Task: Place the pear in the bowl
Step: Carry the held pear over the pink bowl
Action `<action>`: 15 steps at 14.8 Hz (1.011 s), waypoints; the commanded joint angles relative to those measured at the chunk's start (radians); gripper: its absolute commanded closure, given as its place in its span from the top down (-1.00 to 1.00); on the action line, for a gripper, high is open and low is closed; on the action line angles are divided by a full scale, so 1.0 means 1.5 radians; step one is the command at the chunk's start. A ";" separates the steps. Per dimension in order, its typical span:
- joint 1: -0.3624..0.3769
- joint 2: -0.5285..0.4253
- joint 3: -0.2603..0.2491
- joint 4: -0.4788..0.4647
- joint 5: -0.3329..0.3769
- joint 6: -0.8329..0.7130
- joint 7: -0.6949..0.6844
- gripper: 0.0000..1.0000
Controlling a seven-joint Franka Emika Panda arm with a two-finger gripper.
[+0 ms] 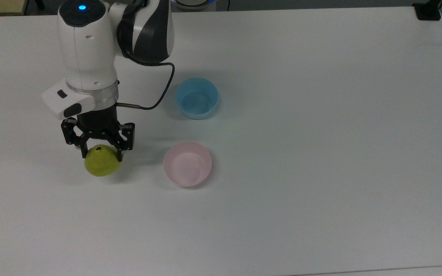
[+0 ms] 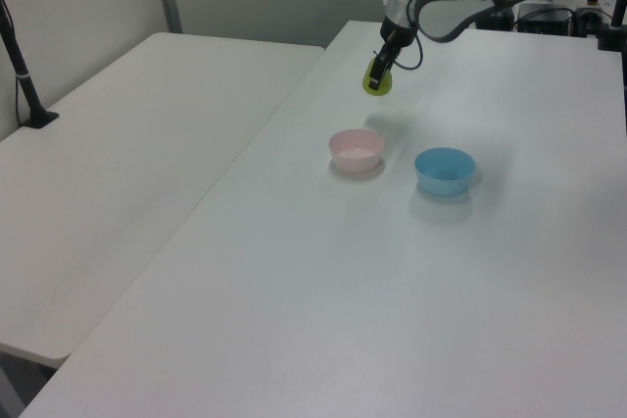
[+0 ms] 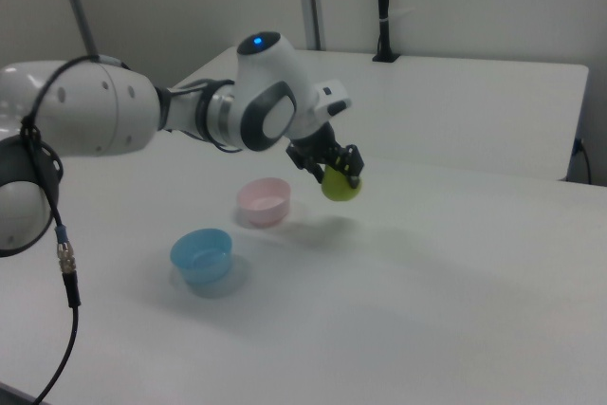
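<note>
The yellow-green pear [image 1: 101, 164] [image 2: 375, 82] [image 3: 340, 185] hangs in the air above the white table, stem hole up, with my gripper [image 1: 101, 154] [image 3: 338, 172] shut on its narrow top. The pale pink bowl [image 1: 187, 164] [image 2: 356, 150] [image 3: 264, 200] stands on the table with nothing in it, to the right of the pear in the top view. In the right view the pear floats clear of the tabletop, to the right of the pink bowl.
A light blue bowl [image 1: 197, 98] [image 2: 445, 170] [image 3: 202, 254] stands behind the pink one in the top view. A cable [image 1: 159, 94] loops from the arm's wrist. The white table [image 1: 320, 153] stretches wide to the top view's right. A second table [image 2: 118, 144] lies at the left view's left.
</note>
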 commanded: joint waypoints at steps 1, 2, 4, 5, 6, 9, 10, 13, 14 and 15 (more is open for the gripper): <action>0.040 -0.064 -0.002 -0.039 -0.007 -0.071 0.033 -0.20; 0.052 -0.066 -0.002 -0.040 -0.007 -0.073 0.053 -0.20; 0.082 -0.063 -0.002 -0.040 -0.008 -0.073 0.092 -0.19; 0.098 -0.061 -0.002 -0.040 -0.014 -0.073 0.115 -0.19; 0.109 -0.058 -0.002 -0.041 -0.024 -0.073 0.142 -0.18; 0.138 -0.054 0.000 -0.049 -0.044 -0.072 0.195 -0.18; 0.141 -0.048 -0.002 -0.050 -0.044 -0.071 0.196 -0.17; 0.155 -0.021 -0.002 -0.048 -0.053 -0.063 0.204 -0.16; 0.155 -0.018 -0.001 -0.048 -0.055 -0.061 0.205 -0.14; 0.155 -0.015 0.000 -0.049 -0.054 -0.052 0.208 -0.13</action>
